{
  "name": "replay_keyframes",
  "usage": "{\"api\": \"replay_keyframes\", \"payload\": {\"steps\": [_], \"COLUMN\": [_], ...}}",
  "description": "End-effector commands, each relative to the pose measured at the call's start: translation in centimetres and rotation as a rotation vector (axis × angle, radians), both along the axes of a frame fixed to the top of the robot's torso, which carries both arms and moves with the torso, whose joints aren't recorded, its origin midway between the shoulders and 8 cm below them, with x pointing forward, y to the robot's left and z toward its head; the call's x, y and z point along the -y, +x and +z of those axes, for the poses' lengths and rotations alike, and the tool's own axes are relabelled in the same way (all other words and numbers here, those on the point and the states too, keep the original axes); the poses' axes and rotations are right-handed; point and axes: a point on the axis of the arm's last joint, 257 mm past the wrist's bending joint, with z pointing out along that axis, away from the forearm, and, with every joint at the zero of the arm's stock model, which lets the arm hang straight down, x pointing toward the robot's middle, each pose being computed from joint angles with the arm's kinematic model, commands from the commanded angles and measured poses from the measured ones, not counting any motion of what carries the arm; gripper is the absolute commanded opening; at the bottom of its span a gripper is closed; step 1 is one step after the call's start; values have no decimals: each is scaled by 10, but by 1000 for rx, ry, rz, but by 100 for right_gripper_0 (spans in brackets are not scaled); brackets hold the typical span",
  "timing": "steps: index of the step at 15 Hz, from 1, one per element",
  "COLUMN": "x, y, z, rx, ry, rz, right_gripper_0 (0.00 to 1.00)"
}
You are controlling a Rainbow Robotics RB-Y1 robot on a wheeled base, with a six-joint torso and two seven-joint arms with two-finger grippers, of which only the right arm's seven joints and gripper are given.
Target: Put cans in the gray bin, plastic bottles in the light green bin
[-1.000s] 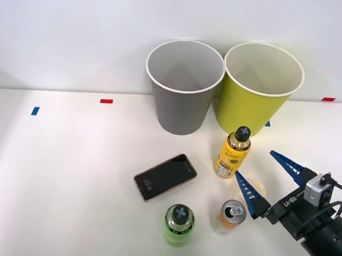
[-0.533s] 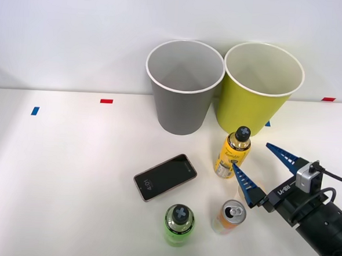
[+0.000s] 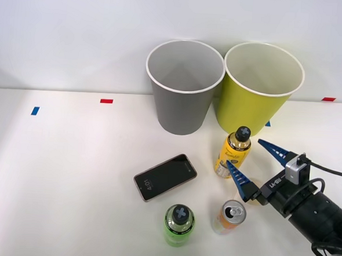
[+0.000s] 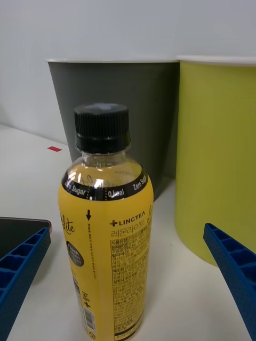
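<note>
Bright, even room light falls on the white counter (image 3: 69, 174), with soft short shadows under the bins. The phone (image 3: 165, 177) screen shows a faint sheen. Beyond the fingers (image 4: 234, 261), the yellow bottle (image 4: 106, 240) is sharp, its label readable.

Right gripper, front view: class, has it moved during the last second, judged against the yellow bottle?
Yes. The open right gripper has moved forward and leftward, closing on the standing yellow bottle, which has not shifted.
</note>
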Motion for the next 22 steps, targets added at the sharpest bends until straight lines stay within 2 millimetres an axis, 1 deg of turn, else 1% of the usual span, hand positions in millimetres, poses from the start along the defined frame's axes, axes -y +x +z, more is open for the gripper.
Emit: {"api": "replay_keyframes", "payload": {"steps": [1,4,7,10,12,15,22], "x": [-9,-18,-15,-18,-29,-37,-42], "y": [2,6,14,17,17,26,30], "z": [-3,1,1,-2,-2,-2,-8], "rx": [-3,3,10,-5,-18,-31,-50], "ry": [28,30,13,0,23,8,-12], "rz": [18,37,33,35,46,49,45], "right_gripper_0": [100,100,100,100,100,100,100]}}
